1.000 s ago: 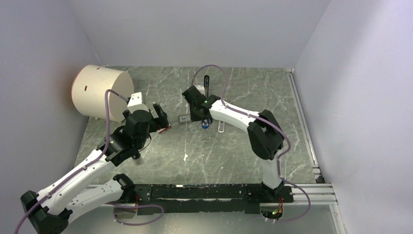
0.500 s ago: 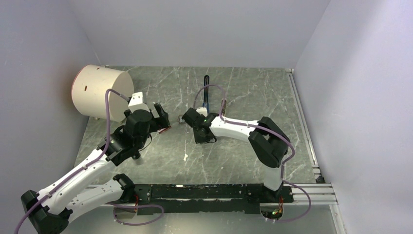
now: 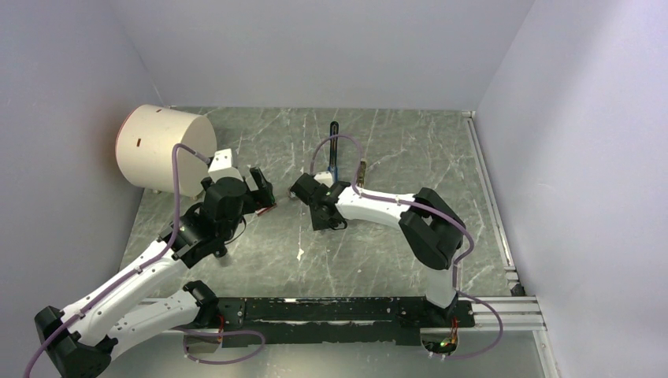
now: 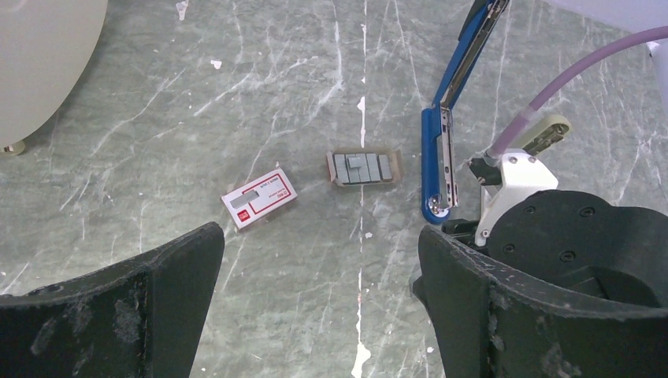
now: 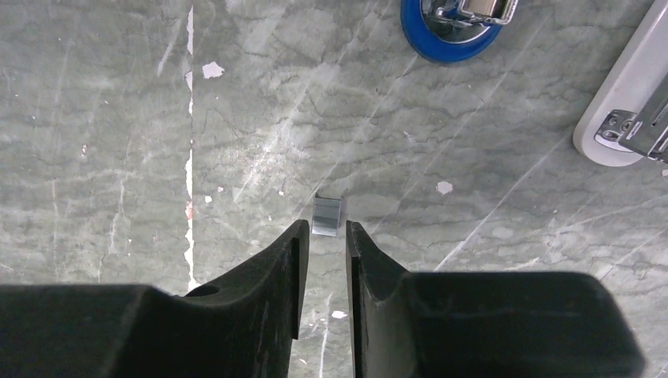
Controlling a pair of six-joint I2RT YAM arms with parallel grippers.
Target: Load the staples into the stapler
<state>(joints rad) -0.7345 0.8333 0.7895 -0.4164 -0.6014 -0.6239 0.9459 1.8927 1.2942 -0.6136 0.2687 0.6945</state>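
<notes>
The blue stapler (image 3: 334,146) lies hinged wide open at the table's middle back. The left wrist view shows its lower half (image 4: 438,165), and its round blue end shows in the right wrist view (image 5: 457,22). My right gripper (image 5: 328,224) is low over the table, jaws narrowly apart around a short silver staple strip (image 5: 328,211) at the tips. In the top view it (image 3: 324,219) sits just in front of the stapler's near end. My left gripper (image 4: 319,236) is wide open and empty, hovering left of this (image 3: 264,193).
A small tray (image 4: 394,167) holding more staples (image 4: 358,168) lies left of the stapler, with a red-and-white box lid (image 4: 259,198) further left. A pale off-white bar (image 3: 362,168) lies right of the stapler. A big cream cylinder (image 3: 161,150) stands at back left.
My right gripper has moved from the stapler's near end toward me, then stayed still. The left arm has hardly moved.
</notes>
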